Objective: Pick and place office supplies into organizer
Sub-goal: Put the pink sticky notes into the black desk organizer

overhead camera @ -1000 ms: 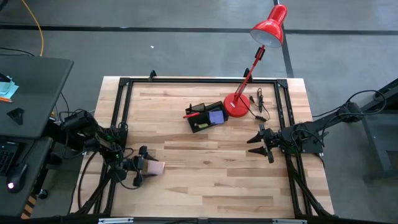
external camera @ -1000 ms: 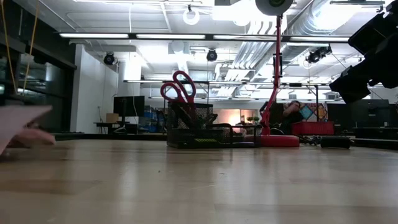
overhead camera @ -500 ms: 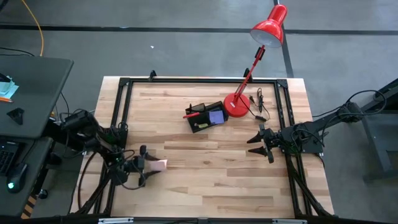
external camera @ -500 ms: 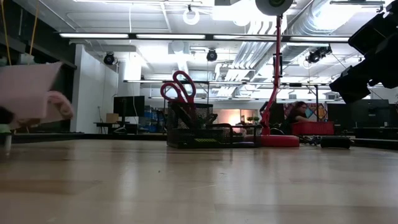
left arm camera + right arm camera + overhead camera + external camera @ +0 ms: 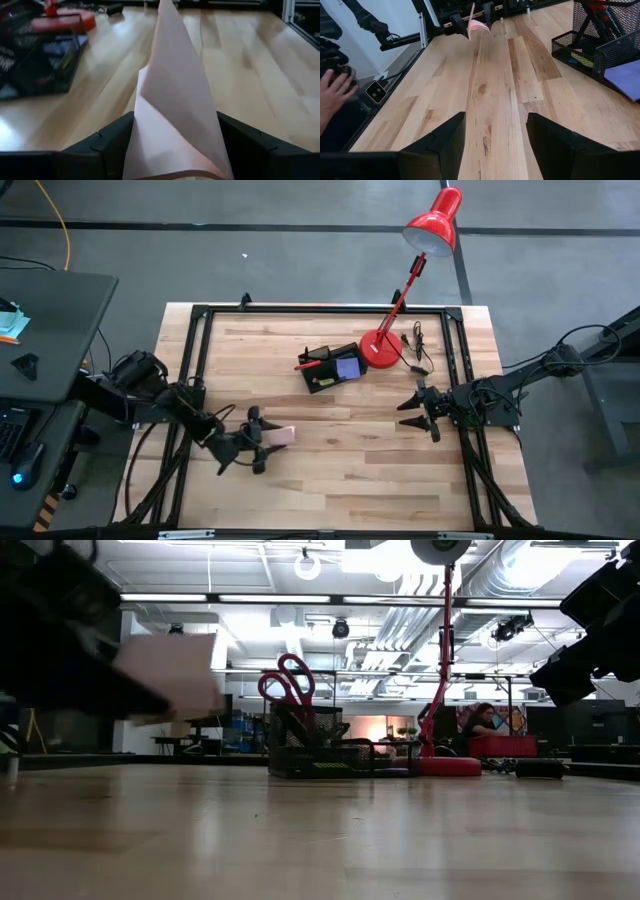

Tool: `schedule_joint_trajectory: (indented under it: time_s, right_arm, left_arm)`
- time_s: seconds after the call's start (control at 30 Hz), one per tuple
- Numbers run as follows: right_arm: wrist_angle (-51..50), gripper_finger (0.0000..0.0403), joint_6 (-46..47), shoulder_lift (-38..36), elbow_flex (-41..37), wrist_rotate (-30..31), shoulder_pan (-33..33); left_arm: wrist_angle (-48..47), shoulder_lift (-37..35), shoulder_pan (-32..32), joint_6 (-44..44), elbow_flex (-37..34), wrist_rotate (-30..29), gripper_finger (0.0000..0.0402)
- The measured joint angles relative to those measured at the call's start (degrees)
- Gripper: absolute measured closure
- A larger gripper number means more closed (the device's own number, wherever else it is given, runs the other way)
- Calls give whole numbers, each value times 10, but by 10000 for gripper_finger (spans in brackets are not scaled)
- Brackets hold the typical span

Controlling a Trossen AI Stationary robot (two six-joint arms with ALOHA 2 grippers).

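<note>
Two slim black six-joint arms of matte dark metal, left arm (image 5: 165,402) and right arm (image 5: 520,383), each built of narrow tubular links and blocky joint housings, with loose black cables trailing along the links. Each ends in a two-finger black pincer, left pincer (image 5: 255,452) and right pincer (image 5: 416,410). The fingers (image 5: 442,145) are broad, angular, matte plates with bevelled edges.
</note>
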Motion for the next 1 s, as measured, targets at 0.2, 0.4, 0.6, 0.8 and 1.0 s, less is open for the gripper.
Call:
schedule_joint_trajectory:
  time_s: [0.2, 0.4, 0.6, 0.8, 1.0]
  right_arm:
    - [0, 202, 0, 0, 0, 0, 0]
    - [0, 201, 0, 0, 0, 0, 0]
    - [0, 203, 0, 0, 0, 0, 0]
    - [0, 201, 0, 0, 0, 0, 0]
    - [0, 203, 0, 0, 0, 0, 0]
  left_arm:
    - [-2, 0, 84, 90, 65, 71, 158]
    - [-28, 0, 187, 114, 144, 180, 158]
    - [-68, 0, 253, 114, 211, 247, 158]
    - [-79, 0, 290, 115, 253, 244, 158]
    - [-88, 0, 314, 116, 264, 246, 158]
